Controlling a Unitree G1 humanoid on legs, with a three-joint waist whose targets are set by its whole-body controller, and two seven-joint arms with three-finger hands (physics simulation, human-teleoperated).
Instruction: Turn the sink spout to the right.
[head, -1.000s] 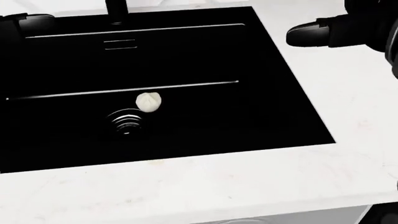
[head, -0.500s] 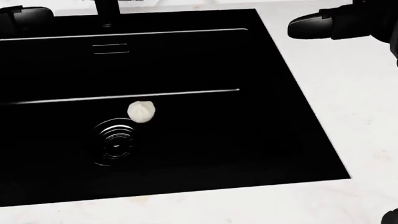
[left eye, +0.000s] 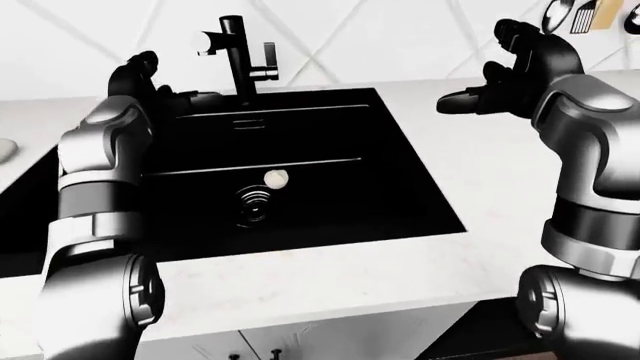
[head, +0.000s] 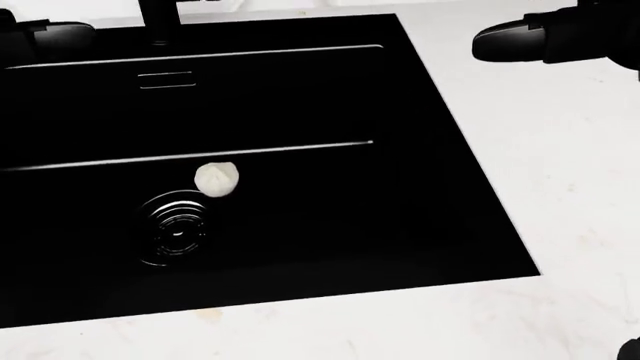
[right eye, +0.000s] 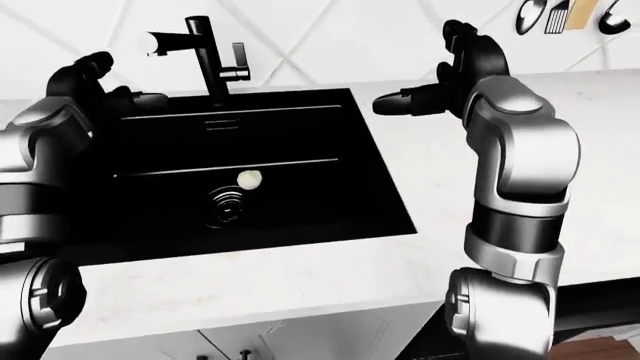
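The black faucet (left eye: 237, 60) stands at the top edge of the black sink (left eye: 400, 127). Its spout (left eye: 208, 46) points to the view's left, with a pale tip. My left hand (left eye: 185, 96) is open at the sink's top left rim, left of the faucet base and below the spout, not touching it. My right hand (left eye: 455, 101) is open above the white counter right of the sink, fingers pointing left. In the head view the left hand (head: 50, 36) and right hand (head: 510, 39) show at the top corners.
A small white round object (left eye: 276, 178) lies in the basin beside the drain (left eye: 255, 204). White counter (left eye: 330, 274) surrounds the sink. Utensils (left eye: 585, 15) hang on the wall at top right. A pale object (left eye: 5, 148) lies at the left edge.
The whole head view has shifted, so the camera moved: the sink and drain slid left and down. Both hands stay near the top corners.
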